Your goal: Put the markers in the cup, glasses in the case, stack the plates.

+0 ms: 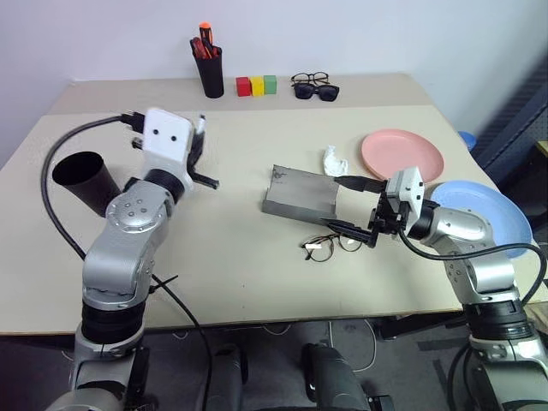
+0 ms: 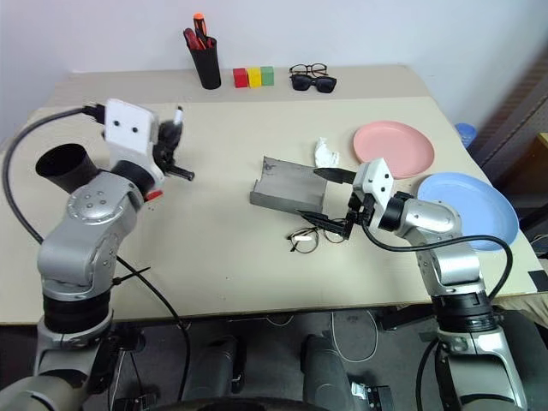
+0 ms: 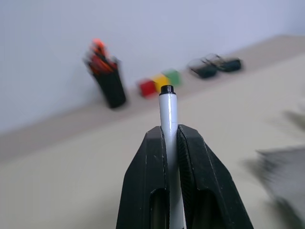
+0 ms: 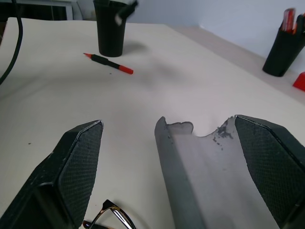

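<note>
plates: salmon pink [image 1: 401, 152], light blue [image 1: 484, 214] | case [image 1: 300, 193]: grey | cup [image 1: 86, 180]: black | blocks [image 1: 256, 85]: red, yellow, green

Both arms are built of rounded silver-grey segments joined by black rings, with black cables looped alongside; white wrist housings precede black, textured two-fingered end effectors.

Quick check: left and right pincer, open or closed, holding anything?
Left pincer: closed on the white marker.
Right pincer: open, holding nothing, near the grey case and the glasses.
</note>
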Tool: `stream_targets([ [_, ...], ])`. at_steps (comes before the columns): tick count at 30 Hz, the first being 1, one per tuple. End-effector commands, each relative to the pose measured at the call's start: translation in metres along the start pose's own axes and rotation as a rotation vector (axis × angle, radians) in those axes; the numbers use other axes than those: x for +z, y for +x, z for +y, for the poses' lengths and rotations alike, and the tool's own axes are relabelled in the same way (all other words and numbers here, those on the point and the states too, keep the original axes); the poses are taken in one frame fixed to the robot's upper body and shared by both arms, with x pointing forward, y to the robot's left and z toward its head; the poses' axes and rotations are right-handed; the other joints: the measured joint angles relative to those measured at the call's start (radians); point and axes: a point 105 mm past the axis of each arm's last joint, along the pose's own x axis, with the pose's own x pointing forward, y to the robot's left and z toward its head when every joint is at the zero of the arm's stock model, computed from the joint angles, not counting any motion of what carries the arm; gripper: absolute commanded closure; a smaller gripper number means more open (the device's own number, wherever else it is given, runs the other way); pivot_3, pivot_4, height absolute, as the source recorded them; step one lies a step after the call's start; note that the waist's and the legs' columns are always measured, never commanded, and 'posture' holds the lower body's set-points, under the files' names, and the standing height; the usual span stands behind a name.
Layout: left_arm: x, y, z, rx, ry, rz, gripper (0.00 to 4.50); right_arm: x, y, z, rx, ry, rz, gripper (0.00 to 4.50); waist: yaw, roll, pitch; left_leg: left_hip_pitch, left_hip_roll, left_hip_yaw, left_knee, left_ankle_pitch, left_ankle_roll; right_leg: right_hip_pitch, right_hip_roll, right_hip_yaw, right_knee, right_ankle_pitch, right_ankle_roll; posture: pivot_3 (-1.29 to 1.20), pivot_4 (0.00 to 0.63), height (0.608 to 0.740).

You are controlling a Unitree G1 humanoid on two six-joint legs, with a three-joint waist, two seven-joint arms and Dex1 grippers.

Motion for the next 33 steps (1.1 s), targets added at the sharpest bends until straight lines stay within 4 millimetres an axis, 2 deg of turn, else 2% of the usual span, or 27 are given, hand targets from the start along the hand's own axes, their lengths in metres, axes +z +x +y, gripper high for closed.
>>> stream_targets([
  [1,0.023,0.003,0.056,0.267,0.072,-0.144,4.47,0.006,0.003,-0.004,0.007,-0.035,-0.036,0.00,0.000,0.000,0.000,0.000,0.000,0.000,0.000,0.000,0.000,0.000,0.000,0.000,0.000,0.000,0.000,0.00,0.150,0.740],
  [4,0.030,0.009,0.086,0.406,0.139,-0.205,4.47,0.001,0.006,-0.004,0.017,-0.029,-0.042,0.00,0.000,0.000,0.000,0.000,0.000,0.000,0.000,0.000,0.000,0.000,0.000,0.000,0.000,0.000,0.000,0.00,0.150,0.740],
  [6,0.027,0.013,0.104,0.476,0.183,-0.214,4.47,-0.002,0.007,-0.005,0.020,-0.027,-0.045,0.00,0.002,0.000,0.000,0.000,0.000,0.000,0.000,0.000,0.000,0.000,0.000,0.000,0.000,0.000,0.001,0.00,0.150,0.740],
  [9,0.014,0.013,0.123,0.550,0.219,-0.197,4.47,-0.006,0.008,-0.008,0.021,-0.029,-0.048,0.00,0.001,0.000,0.000,0.000,0.000,0.000,0.000,0.000,0.000,0.000,0.000,0.000,0.000,0.001,0.003,0.00,0.150,0.740],
  [12,0.000,0.006,0.133,0.580,0.239,-0.174,4.47,-0.007,0.008,-0.009,0.020,-0.033,-0.052,0.00,0.000,0.000,0.000,0.000,0.000,0.000,-0.001,0.000,0.000,0.000,0.000,0.000,0.000,0.002,0.004,0.00,0.150,0.740],
  [17,-0.022,-0.003,0.137,0.584,0.265,-0.137,4.47,-0.009,0.005,-0.008,0.012,-0.034,-0.052,0.00,0.000,0.000,0.000,0.000,0.000,0.000,-0.001,0.000,0.000,0.000,0.000,0.000,0.001,0.002,0.004,0.00,0.150,0.740],
  [28,-0.042,-0.002,0.123,0.561,0.248,-0.115,4.47,-0.002,0.001,-0.010,-0.003,-0.039,-0.041,0.00,-0.001,-0.001,0.000,0.000,0.000,0.000,-0.001,0.001,-0.001,0.000,0.000,0.000,0.001,0.002,0.004,0.00,0.150,0.740],
  [31,-0.048,-0.002,0.120,0.548,0.252,-0.104,3.41,0.002,0.002,-0.011,-0.007,-0.039,-0.038,0.00,-0.001,-0.001,0.000,0.001,0.000,0.000,-0.001,0.001,-0.001,0.000,0.000,0.000,0.001,0.002,0.004,0.00,0.150,0.740],
  [33,-0.052,-0.003,0.119,0.545,0.253,-0.100,2.45,0.005,0.001,-0.012,-0.016,-0.039,-0.037,0.00,0.000,-0.001,0.000,0.001,0.000,0.000,-0.001,0.001,-0.001,0.000,0.000,0.000,0.001,0.002,0.004,0.00,0.150,0.740],
])
